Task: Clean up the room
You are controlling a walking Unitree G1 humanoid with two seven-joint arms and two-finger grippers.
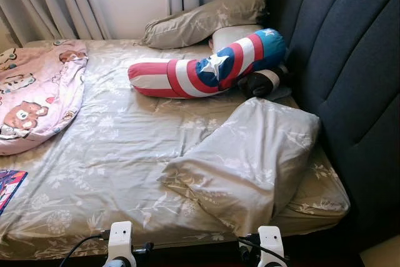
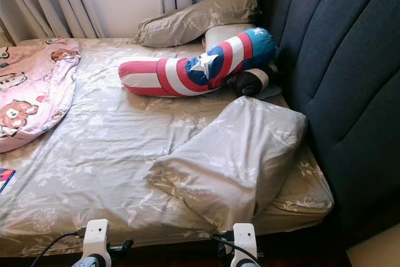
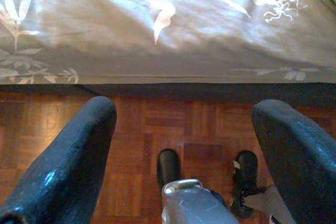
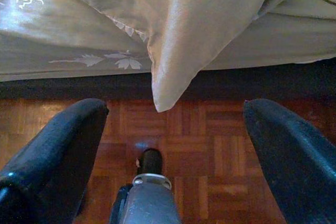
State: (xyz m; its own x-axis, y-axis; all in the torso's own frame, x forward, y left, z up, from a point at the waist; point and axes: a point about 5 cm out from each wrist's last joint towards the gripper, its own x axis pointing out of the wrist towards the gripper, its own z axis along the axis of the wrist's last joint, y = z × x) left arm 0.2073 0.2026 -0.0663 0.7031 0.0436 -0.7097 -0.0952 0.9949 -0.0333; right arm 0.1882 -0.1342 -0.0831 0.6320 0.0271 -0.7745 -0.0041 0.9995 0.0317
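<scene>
The left gripper (image 3: 184, 129) and right gripper (image 4: 176, 124) are held with jaws apart. The overhanging pillow (image 1: 250, 161) may be dragged to the parquet floor (image 4: 220, 156) if only its corner is pinched.

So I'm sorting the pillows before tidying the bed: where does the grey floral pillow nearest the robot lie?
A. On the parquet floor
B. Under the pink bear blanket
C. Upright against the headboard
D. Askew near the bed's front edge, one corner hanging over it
D: the grey floral pillow lies askew on the bed, and the right wrist view shows its corner hanging past the mattress edge above the parquet floor.
</scene>
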